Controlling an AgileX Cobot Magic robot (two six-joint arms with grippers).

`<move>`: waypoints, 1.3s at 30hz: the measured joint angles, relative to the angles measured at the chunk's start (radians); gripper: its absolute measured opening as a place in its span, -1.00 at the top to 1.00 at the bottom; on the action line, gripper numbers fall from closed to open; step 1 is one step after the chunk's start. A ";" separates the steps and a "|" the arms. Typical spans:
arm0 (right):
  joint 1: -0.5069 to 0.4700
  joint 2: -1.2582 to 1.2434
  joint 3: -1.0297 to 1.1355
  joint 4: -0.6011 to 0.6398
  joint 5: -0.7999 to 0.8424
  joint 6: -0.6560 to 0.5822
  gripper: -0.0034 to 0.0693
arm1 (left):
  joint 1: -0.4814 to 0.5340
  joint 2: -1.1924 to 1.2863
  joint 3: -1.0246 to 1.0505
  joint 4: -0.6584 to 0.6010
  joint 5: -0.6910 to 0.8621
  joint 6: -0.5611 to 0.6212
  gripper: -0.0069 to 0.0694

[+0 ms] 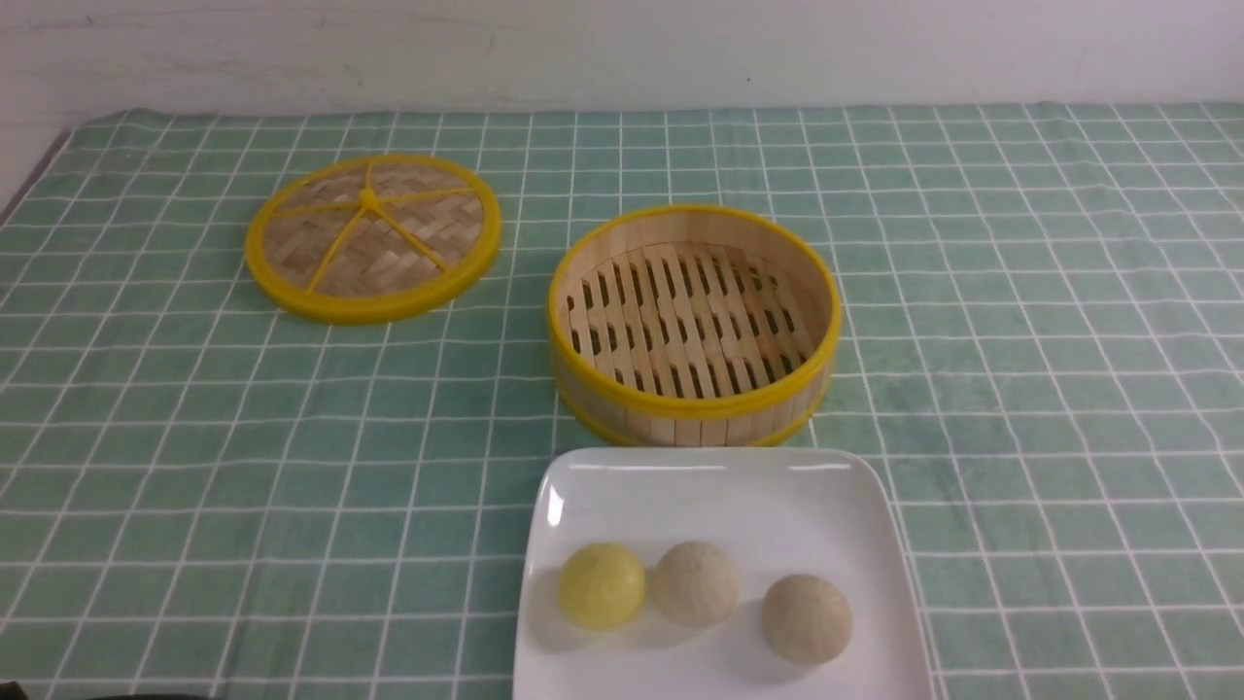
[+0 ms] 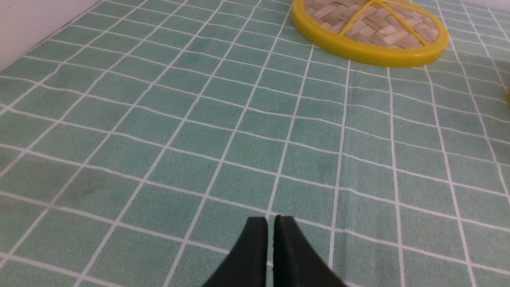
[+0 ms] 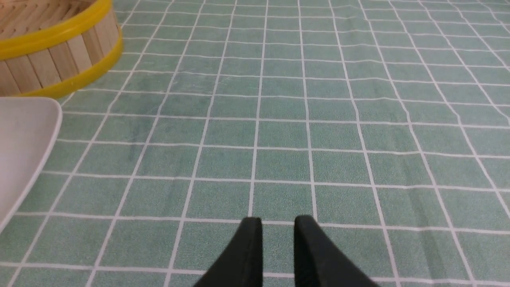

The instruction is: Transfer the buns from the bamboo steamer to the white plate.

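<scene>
The three buns lie in a row on the white plate (image 1: pixel 719 496) at the table's near edge: the smooth yellow bun (image 1: pixel 602 584) on the left, a beige bun (image 1: pixel 694 582) in the middle and a second beige bun (image 1: pixel 806 618) on the right. Just behind the plate, the bamboo steamer (image 1: pixel 692 408) holds nothing on its slatted floor. Neither arm shows in the front view. My left gripper (image 2: pixel 271 218) hangs shut and empty over bare cloth. My right gripper (image 3: pixel 277 219) is almost shut with a narrow gap and nothing in it, to the right of the plate (image 3: pixel 20 143) and the steamer (image 3: pixel 59 59).
A flat woven lid (image 1: pixel 373 236) with a yellow rim lies at the back left, also visible as the lid (image 2: pixel 370 28) far ahead of the left gripper. A green checked cloth covers the table, and a white wall runs along the far edge.
</scene>
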 joint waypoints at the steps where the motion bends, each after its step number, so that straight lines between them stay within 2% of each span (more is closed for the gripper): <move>1: 0.000 0.000 0.000 0.000 0.000 0.000 0.50 | 0.000 0.000 0.000 -0.001 0.000 0.005 0.68; 39: 0.000 0.000 0.000 0.000 0.000 0.000 0.41 | 0.000 0.000 -0.001 -0.009 0.002 0.020 0.61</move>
